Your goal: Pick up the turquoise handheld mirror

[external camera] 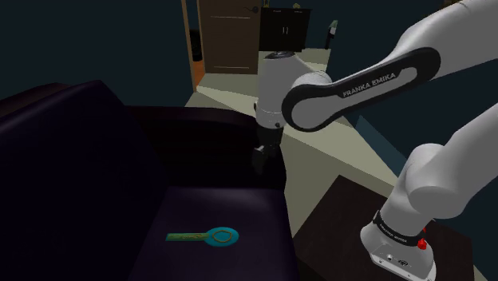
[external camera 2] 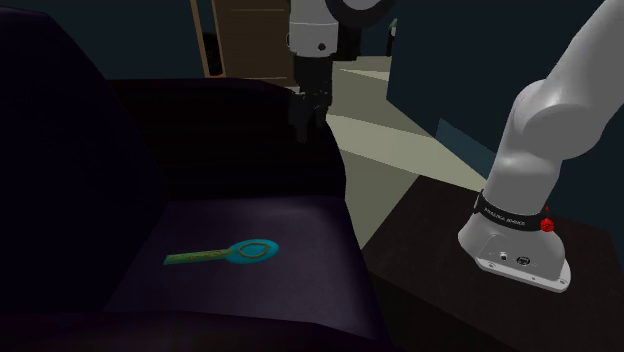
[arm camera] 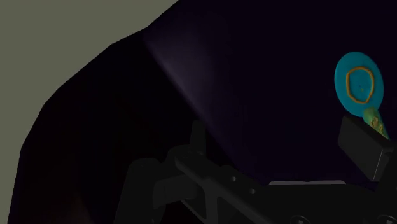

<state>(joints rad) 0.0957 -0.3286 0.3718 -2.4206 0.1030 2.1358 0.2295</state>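
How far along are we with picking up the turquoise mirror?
Nothing looks done yet: the turquoise round-headed handheld mirror lies flat on the dark purple armchair seat. In hand is the approach: the black two-finger claw hangs open well above the seat, apart from the mirror. Left to do: descend over it, close and lift.

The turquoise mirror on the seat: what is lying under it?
The mirror lies flat on the dark purple seat cushion. The patch of cushion directly beneath it is covered, so I cannot see whether anything else is there.
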